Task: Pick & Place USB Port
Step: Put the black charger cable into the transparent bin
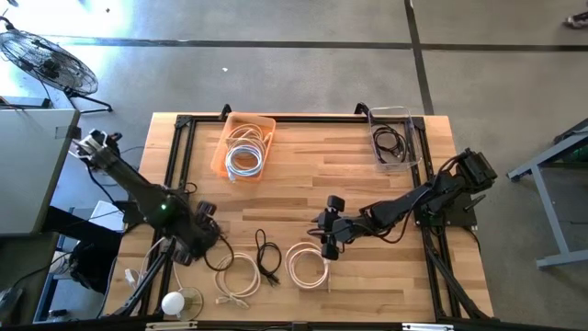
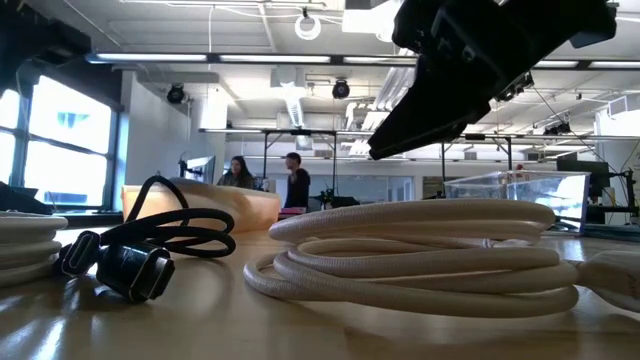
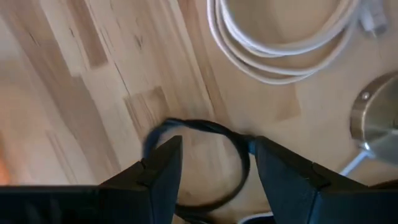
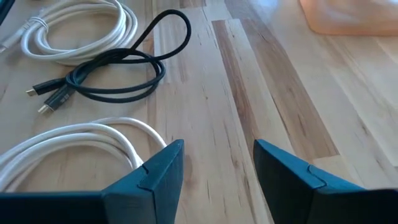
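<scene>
**Over the black cable, left claw spread**

Near the tabletop's (image 1: 367, 276) front left, the left claw (image 3: 214, 171) straddles a black cable loop (image 3: 214, 134), fingers apart, nothing gripped. Right claw (image 4: 217, 171) hovers parted and empty beside a white coil (image 4: 68, 146); another black cable (image 1: 266, 256) lies between the coils.

Left tool (image 1: 197, 241) low, fingers parted, right tool (image 1: 328, 241) open
</scene>
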`<state>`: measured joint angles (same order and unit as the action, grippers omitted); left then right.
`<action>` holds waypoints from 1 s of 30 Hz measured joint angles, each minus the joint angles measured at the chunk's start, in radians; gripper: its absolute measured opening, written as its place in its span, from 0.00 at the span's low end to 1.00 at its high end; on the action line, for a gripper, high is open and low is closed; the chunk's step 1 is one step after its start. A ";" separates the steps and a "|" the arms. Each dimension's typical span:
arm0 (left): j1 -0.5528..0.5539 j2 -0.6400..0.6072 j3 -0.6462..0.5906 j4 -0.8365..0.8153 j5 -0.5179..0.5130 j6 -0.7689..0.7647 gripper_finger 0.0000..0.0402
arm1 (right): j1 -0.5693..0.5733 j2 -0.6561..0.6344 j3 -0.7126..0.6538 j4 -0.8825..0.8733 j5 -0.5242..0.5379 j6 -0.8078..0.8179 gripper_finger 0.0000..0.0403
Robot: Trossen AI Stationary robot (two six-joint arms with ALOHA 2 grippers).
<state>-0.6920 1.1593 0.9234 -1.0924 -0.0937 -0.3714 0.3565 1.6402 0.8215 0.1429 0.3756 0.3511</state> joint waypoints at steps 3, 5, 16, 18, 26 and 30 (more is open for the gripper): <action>-0.011 0.056 0.000 0.000 0.006 -0.097 0.48 | 0.000 0.000 0.000 0.000 0.000 0.000 0.46; -0.011 0.093 0.000 0.002 0.007 -0.139 0.48 | 0.000 0.000 0.000 0.000 0.000 0.000 0.46; -0.010 0.260 0.000 0.032 0.058 -0.168 0.48 | 0.006 0.000 0.000 -0.003 -0.011 -0.004 0.46; -0.010 0.282 0.000 0.030 0.061 -0.171 0.48 | 0.012 0.000 0.000 -0.003 -0.011 -0.011 0.46; -0.010 0.344 -0.001 0.064 0.059 -0.190 0.48 | 0.036 0.000 0.000 -0.003 -0.008 -0.016 0.46; -0.009 0.368 -0.001 0.072 0.059 -0.190 0.48 | 0.045 0.000 0.000 -0.003 -0.007 -0.015 0.46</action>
<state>-0.7009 1.5274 0.9222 -1.0201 -0.0349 -0.5617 0.4012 1.6402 0.8215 0.1398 0.3682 0.3359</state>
